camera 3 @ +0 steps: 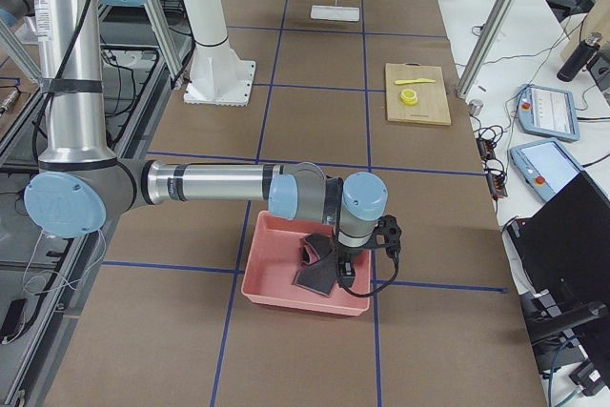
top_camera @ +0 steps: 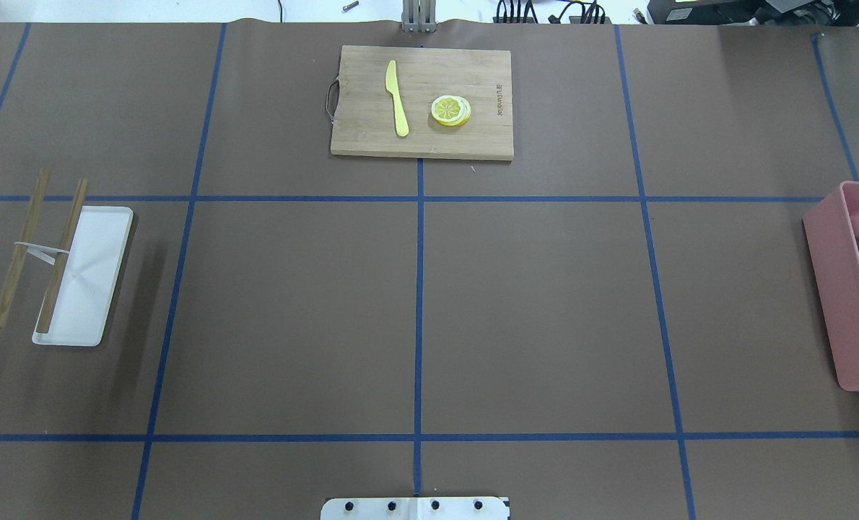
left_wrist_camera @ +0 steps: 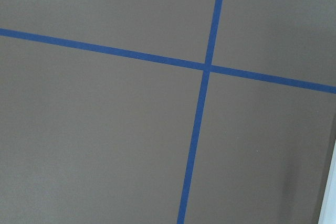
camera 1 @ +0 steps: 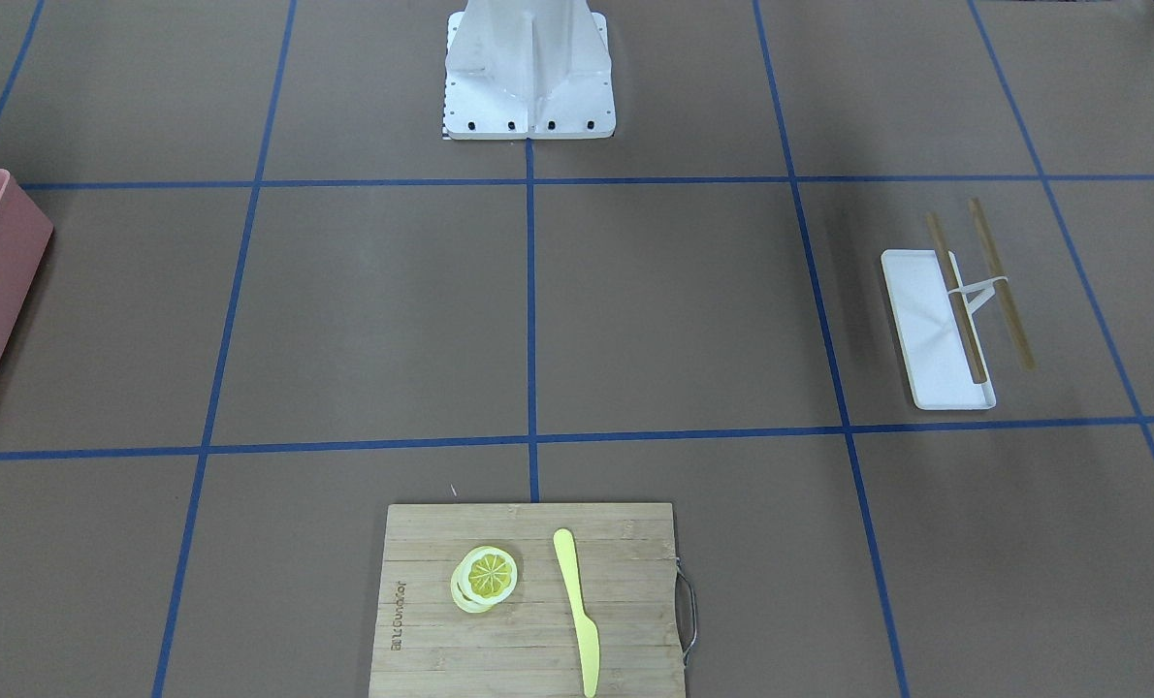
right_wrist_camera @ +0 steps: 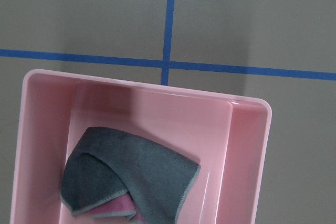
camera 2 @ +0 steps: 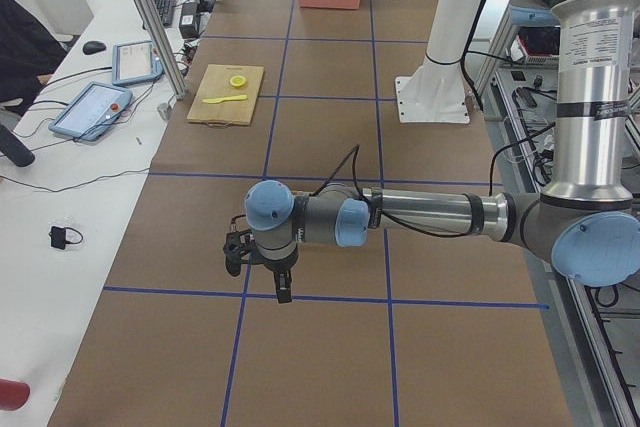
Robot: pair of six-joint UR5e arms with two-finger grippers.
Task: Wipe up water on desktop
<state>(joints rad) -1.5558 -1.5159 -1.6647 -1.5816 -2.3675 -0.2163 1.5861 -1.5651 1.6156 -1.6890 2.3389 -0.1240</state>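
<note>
The desktop [top_camera: 530,303] is a wide matte brown top crossed by blue tape lines; I see no water on it in any view. A grey cloth [right_wrist_camera: 131,174] lies crumpled in a pink bin [right_wrist_camera: 247,145] at the robot's right end, and also shows in the exterior right view [camera 3: 319,269]. My right gripper [camera 3: 355,269] hangs over that bin's far side. My left gripper [camera 2: 262,272] hovers well above the bare desktop near a tape crossing. Each gripper shows only in a side view, so I cannot tell whether it is open or shut.
A bamboo cutting board [top_camera: 422,137] with a lemon slice [top_camera: 450,110] and a yellow knife [top_camera: 396,97] lies at the far middle. A white tray [top_camera: 94,289] with two raised wooden bars [top_camera: 61,253] sits at the left. The robot base [camera 1: 528,87] stands at the near edge.
</note>
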